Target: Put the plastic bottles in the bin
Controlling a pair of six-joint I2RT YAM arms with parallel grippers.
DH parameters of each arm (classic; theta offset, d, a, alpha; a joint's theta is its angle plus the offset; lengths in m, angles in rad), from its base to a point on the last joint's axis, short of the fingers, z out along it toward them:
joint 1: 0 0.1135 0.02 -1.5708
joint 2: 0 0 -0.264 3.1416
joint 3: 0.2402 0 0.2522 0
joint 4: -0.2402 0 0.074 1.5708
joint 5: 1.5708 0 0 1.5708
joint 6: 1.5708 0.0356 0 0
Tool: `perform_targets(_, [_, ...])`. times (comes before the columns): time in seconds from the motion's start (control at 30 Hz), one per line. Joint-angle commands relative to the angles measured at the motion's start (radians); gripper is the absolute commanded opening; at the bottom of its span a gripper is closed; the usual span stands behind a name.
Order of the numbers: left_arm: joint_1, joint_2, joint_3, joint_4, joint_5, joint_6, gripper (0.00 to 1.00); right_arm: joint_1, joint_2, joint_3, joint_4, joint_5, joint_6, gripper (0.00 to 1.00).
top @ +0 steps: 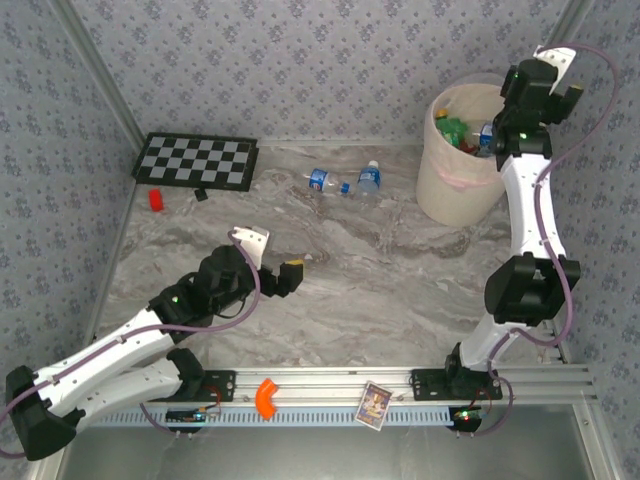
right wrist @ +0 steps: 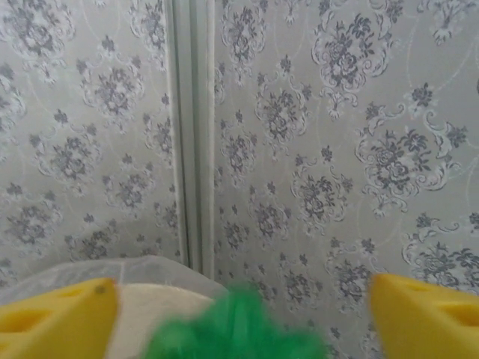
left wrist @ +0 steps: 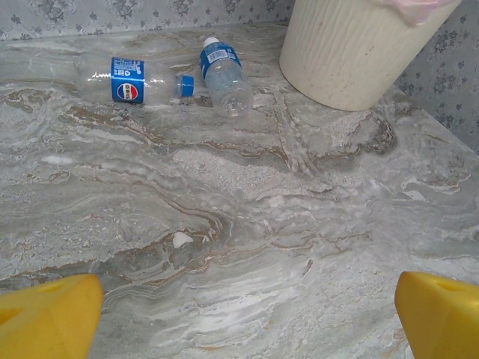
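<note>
Two clear plastic bottles with blue labels lie on the marble table, one (top: 320,181) (left wrist: 135,80) beside the other (top: 369,179) (left wrist: 223,71), left of the bin (top: 455,190) (left wrist: 352,52). A green bottle (top: 455,130) and a blue-labelled one (top: 485,135) lie inside the bin. My right gripper (top: 563,76) (right wrist: 243,314) hangs open above the bin's far rim (right wrist: 150,299). A blurred green bottle (right wrist: 239,333) shows low between its yellow fingers (right wrist: 56,318), touching neither. My left gripper (top: 272,256) (left wrist: 251,314) is open over bare table, well short of the two bottles.
A chessboard (top: 195,160) lies at the back left, with a small red block (top: 156,199) and a small black piece (top: 201,194) in front of it. Wallpapered walls close the table on three sides. An orange piece (top: 265,397) and a card (top: 375,405) sit on the front rail.
</note>
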Motion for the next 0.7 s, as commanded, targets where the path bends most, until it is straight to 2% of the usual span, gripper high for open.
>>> perform_targets(0.0, [0.003,0.008,0.005,0.018,-0.007,-0.017,1.00,0.003,-0.024,0.037,-0.067,-0.033,0.030,1.00])
perform_targets(0.17, [0.003,0.020,0.005,0.021,-0.003,-0.027,1.00,0.022,-0.060,0.009,-0.074,-0.070,0.063,0.99])
perform_targets(0.37, [0.002,0.031,0.002,0.011,-0.021,-0.037,1.00,0.104,-0.113,-0.028,-0.101,-0.080,0.094,0.99])
perform_targets(0.67, [0.043,0.085,0.017,-0.046,-0.053,-0.089,1.00,0.227,-0.278,-0.280,-0.070,-0.173,0.292,0.99])
